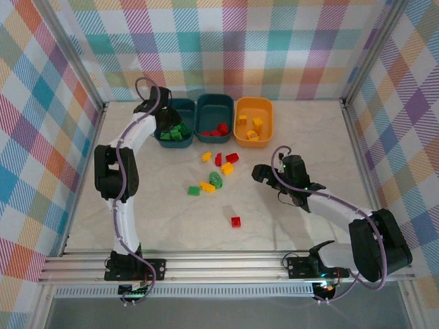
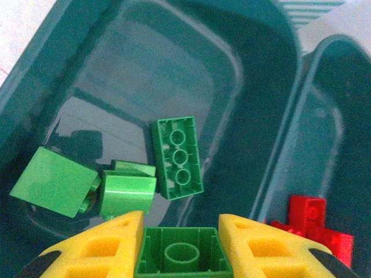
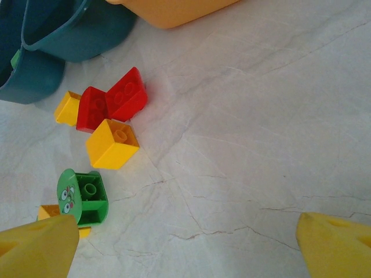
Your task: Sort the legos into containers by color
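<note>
The left gripper has its yellow jaws closed on a green brick, held over the left teal tub, where other green bricks lie. The right gripper hangs with jaws spread wide and empty over the table, near a loose cluster of red, yellow and green bricks. Red bricks sit in the middle teal tub, and yellow bricks in the orange tub.

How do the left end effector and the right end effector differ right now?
The left end effector is shut on a green lego; the right end effector is open and empty. The left hangs over the leftmost teal container, the right over the table beside loose legos. Both have yellow fingers.
</note>
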`<action>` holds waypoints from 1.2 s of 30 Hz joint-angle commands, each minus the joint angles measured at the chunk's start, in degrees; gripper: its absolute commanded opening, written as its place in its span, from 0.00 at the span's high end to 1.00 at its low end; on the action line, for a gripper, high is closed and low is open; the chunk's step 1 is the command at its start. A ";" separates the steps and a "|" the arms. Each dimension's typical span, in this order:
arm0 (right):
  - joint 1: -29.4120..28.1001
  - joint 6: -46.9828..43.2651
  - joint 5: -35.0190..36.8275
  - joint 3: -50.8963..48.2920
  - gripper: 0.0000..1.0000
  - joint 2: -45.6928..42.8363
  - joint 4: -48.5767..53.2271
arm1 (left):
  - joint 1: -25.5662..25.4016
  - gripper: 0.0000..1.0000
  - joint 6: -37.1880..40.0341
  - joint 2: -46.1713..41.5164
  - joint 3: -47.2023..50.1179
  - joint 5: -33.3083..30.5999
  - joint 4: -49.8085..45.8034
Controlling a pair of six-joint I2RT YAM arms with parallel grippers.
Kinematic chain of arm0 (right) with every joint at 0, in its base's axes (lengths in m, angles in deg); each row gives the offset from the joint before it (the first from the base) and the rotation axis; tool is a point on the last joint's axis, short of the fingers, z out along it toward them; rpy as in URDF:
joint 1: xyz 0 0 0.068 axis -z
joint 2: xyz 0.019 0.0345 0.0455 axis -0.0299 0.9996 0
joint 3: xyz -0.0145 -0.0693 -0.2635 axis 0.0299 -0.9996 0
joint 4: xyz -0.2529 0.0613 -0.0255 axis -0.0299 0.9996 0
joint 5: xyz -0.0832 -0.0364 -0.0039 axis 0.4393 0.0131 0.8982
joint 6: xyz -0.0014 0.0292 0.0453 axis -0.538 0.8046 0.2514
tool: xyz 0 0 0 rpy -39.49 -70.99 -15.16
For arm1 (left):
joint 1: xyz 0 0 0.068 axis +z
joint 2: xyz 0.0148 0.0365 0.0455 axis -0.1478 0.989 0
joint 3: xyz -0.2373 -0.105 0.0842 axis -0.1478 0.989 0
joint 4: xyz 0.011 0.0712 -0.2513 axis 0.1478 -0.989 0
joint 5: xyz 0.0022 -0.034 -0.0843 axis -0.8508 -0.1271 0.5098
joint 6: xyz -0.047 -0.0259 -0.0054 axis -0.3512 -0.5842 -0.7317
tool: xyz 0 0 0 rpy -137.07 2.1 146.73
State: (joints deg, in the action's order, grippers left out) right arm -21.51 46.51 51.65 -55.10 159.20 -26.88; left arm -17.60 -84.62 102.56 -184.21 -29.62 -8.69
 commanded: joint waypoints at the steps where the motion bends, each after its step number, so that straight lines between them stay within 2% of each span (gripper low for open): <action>1: 0.11 -0.64 0.88 1.45 0.04 -1.34 0.71 | 0.29 0.65 2.50 3.16 -3.21 1.55 -3.91; 4: 0.11 -0.78 1.01 1.47 0.04 -1.69 0.89 | 0.16 0.60 3.10 3.97 -3.76 3.78 -2.94; 9: 0.11 -1.05 0.76 1.50 0.03 -1.74 0.76 | -0.37 0.36 4.03 1.35 -3.26 4.08 -2.02; 12: 0.09 -1.07 0.59 1.45 0.03 -1.52 0.68 | -0.83 0.27 3.61 -4.17 0.04 3.76 0.72; 15: 0.11 -0.80 0.24 1.63 0.03 -1.47 0.79 | -2.30 0.25 3.05 -11.79 5.74 3.19 3.59; 19: 0.11 -0.13 -0.85 1.48 0.03 -2.43 0.84 | -8.42 0.19 3.32 -25.36 20.51 -0.40 9.84; 22: 0.11 -0.17 0.38 1.05 0.03 -2.83 0.91 | -15.80 0.14 4.39 -35.69 34.92 -8.56 19.38; 25: 0.11 -0.01 0.93 0.71 0.03 -2.14 -0.08 | -21.59 0.01 4.78 -44.24 47.14 -14.45 28.08; 28: 0.11 0.53 0.82 0.80 0.03 -0.37 -1.16 | -23.39 0.00 4.11 -49.86 55.19 -16.86 32.71; 31: 0.11 0.40 1.55 1.17 0.03 1.03 -1.16 | -23.34 0.00 0.11 -51.16 59.55 -19.26 34.28; 36: 0.12 -0.04 2.35 0.78 0.03 -1.36 0.06 | -22.54 0.00 -0.61 -48.30 59.66 -14.81 35.45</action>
State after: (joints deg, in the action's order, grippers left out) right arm -21.51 46.53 52.99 -55.10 159.68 -26.05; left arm -40.90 -83.68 53.36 -123.60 -44.72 22.23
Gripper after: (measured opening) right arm 0.969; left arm 0.999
